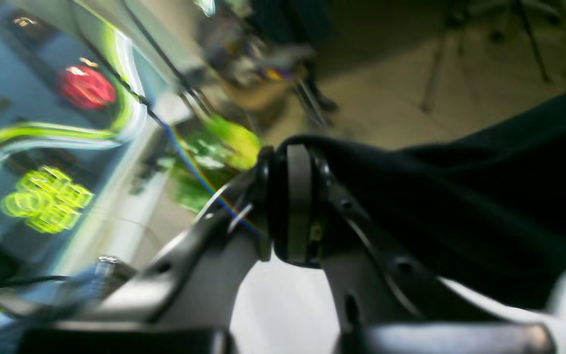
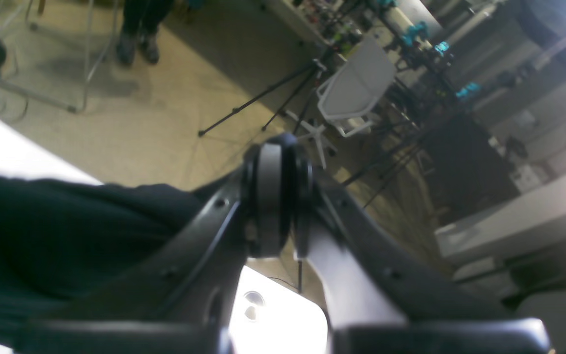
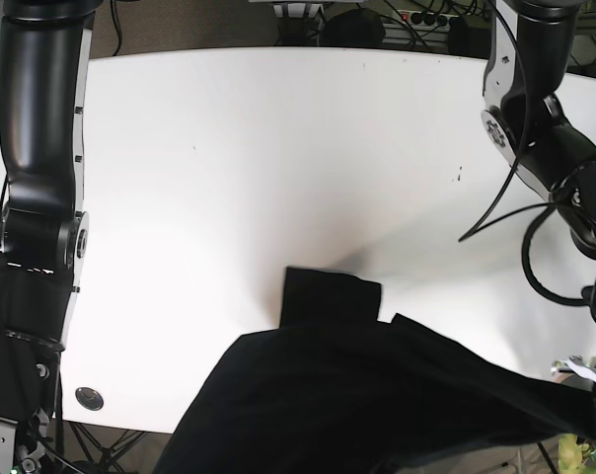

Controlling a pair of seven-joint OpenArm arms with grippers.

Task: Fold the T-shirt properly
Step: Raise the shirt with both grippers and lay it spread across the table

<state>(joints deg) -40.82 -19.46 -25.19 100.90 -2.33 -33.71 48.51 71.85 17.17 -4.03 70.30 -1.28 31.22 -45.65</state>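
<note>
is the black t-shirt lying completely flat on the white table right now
No. Part of the black T-shirt hangs past the white table front edge, stretched toward the left pincer at the side.

We are looking at a robotics lab or workshop: camera tripods (image 2: 263, 96) are standing on a bare floor (image 2: 130, 128), a white chair (image 2: 356, 88) is sitting beside cluttered equipment benches (image 2: 410, 34), and a white worktable (image 3: 278, 178) is filling the base view.
</note>
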